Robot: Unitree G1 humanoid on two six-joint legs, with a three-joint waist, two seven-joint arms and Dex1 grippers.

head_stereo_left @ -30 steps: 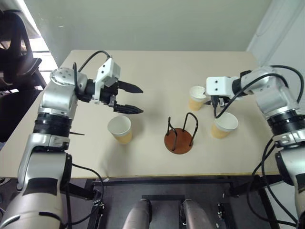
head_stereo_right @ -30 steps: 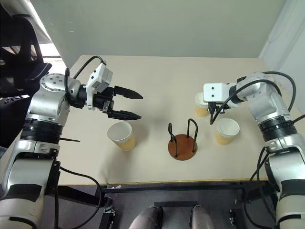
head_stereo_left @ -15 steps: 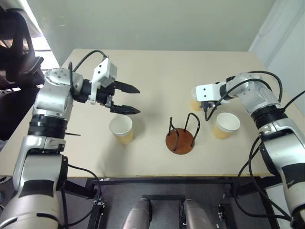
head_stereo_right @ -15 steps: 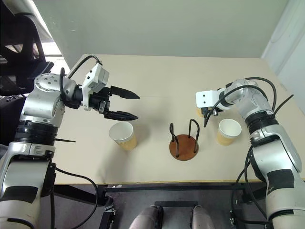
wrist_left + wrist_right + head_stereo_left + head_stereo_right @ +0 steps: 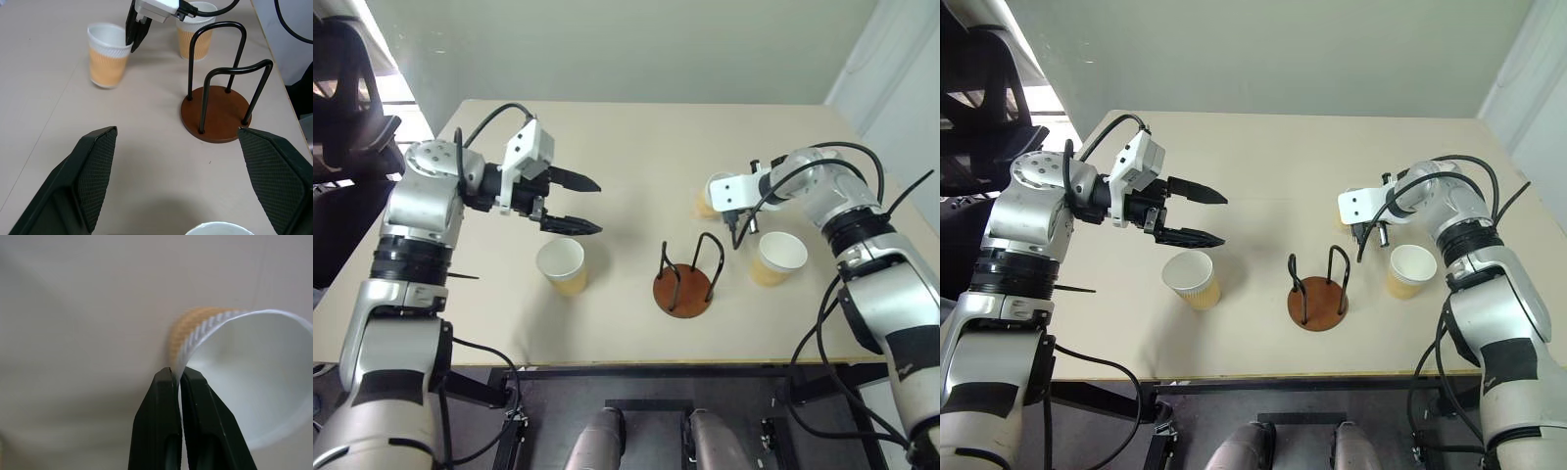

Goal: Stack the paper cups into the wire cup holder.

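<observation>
While my left gripper (image 5: 590,204) hangs wide open above one cup (image 5: 561,265), my right gripper (image 5: 177,378) pinches the far cup's (image 5: 108,55) rim, beside the holder (image 5: 684,283).

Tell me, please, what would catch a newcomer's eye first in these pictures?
Probably the right hand, pinched shut on the rim of a paper cup right of the table's centre. Next, the empty wire cup holder near the table's front edge, between two other cups. The left hand hovers open above the left cup.
</observation>
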